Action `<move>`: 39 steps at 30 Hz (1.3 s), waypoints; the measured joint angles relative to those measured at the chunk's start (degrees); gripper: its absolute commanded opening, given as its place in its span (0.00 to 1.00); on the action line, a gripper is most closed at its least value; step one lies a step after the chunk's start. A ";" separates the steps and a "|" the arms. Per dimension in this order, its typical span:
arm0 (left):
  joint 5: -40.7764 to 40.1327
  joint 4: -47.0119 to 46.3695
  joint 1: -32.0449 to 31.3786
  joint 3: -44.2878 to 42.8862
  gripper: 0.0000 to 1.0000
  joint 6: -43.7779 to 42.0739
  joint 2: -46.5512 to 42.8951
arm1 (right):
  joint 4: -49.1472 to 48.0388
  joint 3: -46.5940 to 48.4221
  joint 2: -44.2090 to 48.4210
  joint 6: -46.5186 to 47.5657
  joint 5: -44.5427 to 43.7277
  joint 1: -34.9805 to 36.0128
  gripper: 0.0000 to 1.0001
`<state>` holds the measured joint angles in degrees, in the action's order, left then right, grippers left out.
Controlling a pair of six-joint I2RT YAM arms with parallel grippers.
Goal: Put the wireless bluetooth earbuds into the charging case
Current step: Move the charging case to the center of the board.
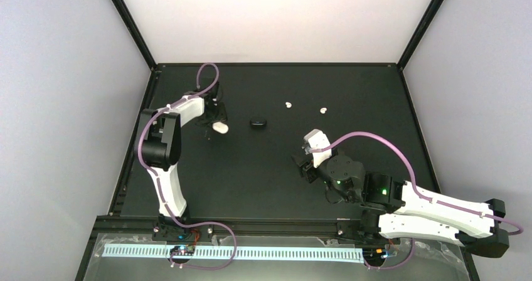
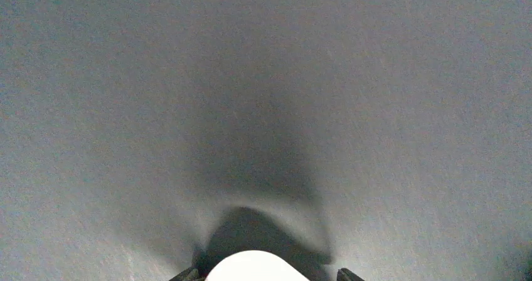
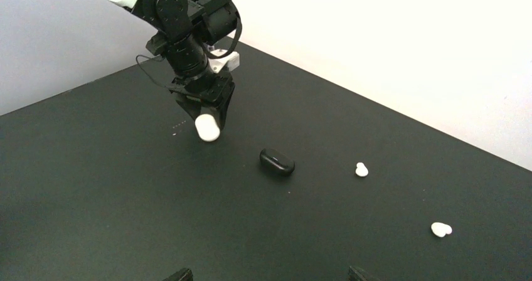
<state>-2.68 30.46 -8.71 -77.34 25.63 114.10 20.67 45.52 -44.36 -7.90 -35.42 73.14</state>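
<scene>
Two white earbuds (image 1: 288,105) (image 1: 323,111) lie apart on the black table, also in the right wrist view (image 3: 361,169) (image 3: 441,229). A white rounded charging case (image 1: 219,128) (image 3: 207,128) sits between the fingers of my left gripper (image 1: 215,121) at the table's back left. In the left wrist view the case (image 2: 254,267) fills the space between the fingertips (image 2: 187,274), and a thin gap shows on the right. My right gripper (image 1: 302,167) (image 3: 270,275) hangs open and holds nothing, near the table's middle right.
A shut black charging case (image 1: 258,122) (image 3: 276,161) lies between the white case and the earbuds. The table's raised black frame (image 1: 152,86) runs close behind the left arm. White walls enclose the back and sides.
</scene>
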 measured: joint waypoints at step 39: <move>-10.86 5.55 -10.86 26.67 0.99 2.60 -74.53 | -11.76 16.98 -44.89 -9.07 28.22 -14.91 0.64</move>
<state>-13.54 36.01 -19.57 -50.68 28.23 39.57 8.91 62.50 -89.25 -16.97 -7.20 58.24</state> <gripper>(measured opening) 0.987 0.639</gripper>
